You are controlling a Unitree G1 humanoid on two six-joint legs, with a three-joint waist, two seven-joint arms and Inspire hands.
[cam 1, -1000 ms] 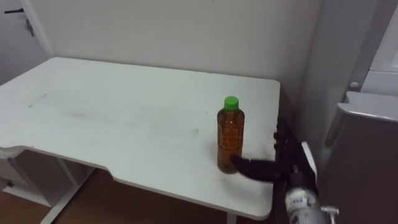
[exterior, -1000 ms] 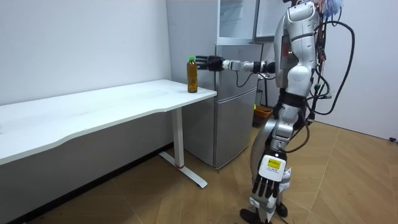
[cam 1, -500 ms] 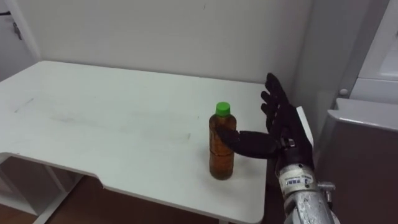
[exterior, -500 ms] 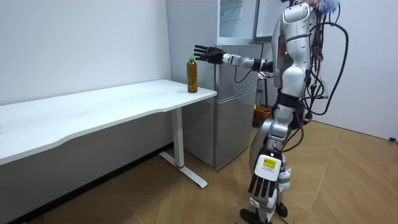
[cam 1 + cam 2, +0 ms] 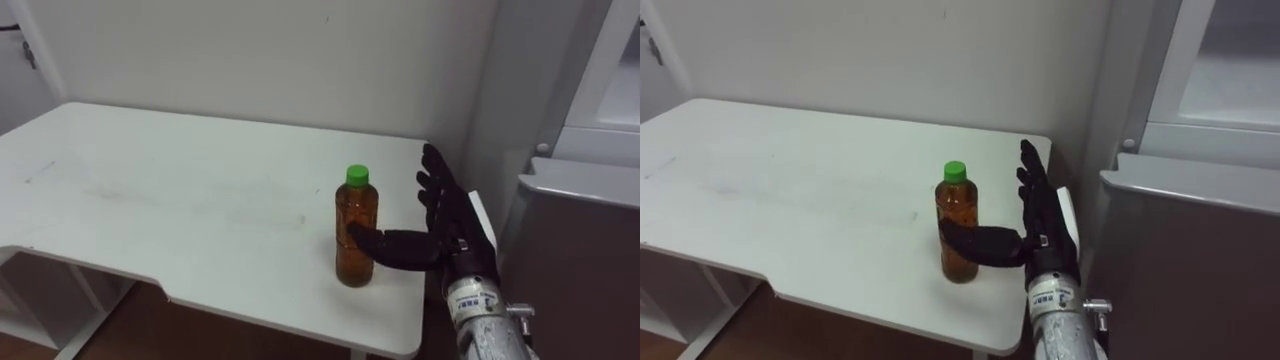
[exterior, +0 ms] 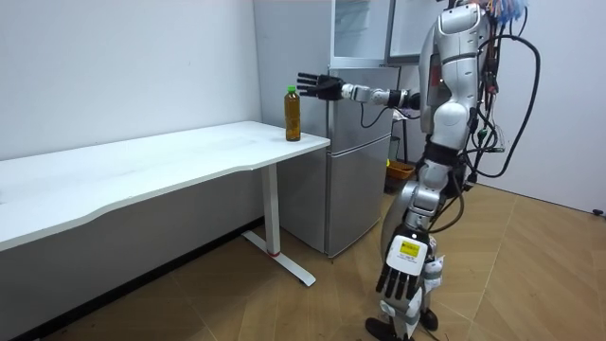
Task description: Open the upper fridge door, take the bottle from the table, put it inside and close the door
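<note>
Now, the right robot hand wide open and empty, just beside the upright bottle.

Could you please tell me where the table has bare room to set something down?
The table is bare from its left edge across to the bottle. The right front corner is crowded: the open right hand stands beside the bottle, next to the fridge.

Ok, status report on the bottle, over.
Right hand open, thumb across bottle, no grip. Left hand open, hanging low. Bottle upright near table edge. Fridge beside table.
</note>
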